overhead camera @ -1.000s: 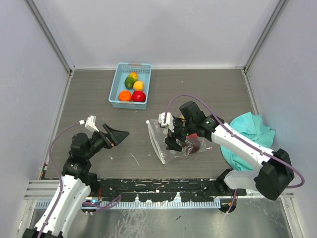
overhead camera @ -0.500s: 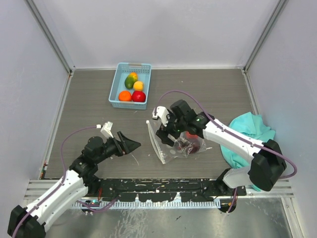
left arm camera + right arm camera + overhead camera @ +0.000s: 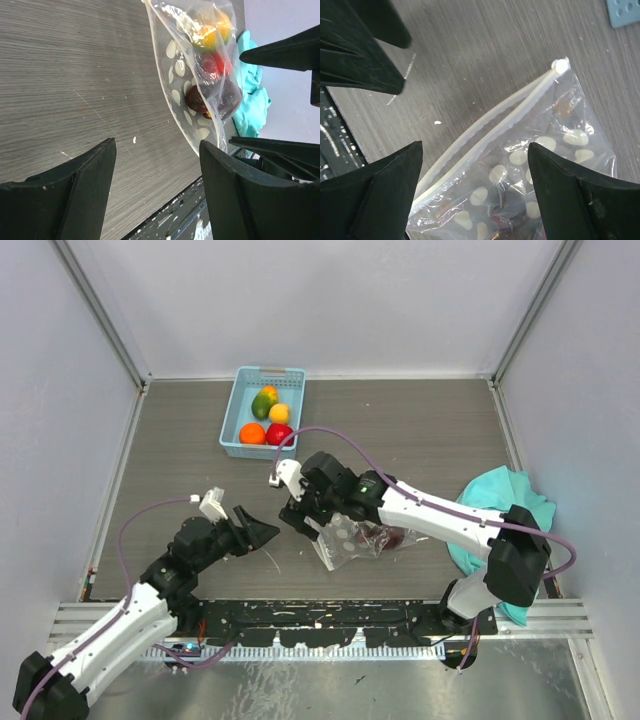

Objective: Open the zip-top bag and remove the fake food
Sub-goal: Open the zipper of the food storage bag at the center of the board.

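The zip-top bag (image 3: 340, 538) lies flat on the table, clear with white dots, its zip edge (image 3: 490, 125) turned to the left. Fake food (image 3: 385, 537) shows inside it: an orange-yellow piece (image 3: 215, 27), a red one (image 3: 215, 62) and a dark purple one (image 3: 215, 97). My right gripper (image 3: 298, 512) hovers open over the zip edge, one finger on each side of it (image 3: 475, 160). My left gripper (image 3: 262, 532) is open just left of the bag, with bare table between its fingers (image 3: 157, 165).
A light blue basket (image 3: 236, 415) at the back holds several more fake fruits (image 3: 266, 428). A teal cloth (image 3: 505, 502) lies crumpled at the right. The black rail (image 3: 320, 615) runs along the near table edge.
My right gripper has swung left from over the bag's middle to its zip edge. My left gripper has come in toward the bag and its fingers have narrowed somewhat.
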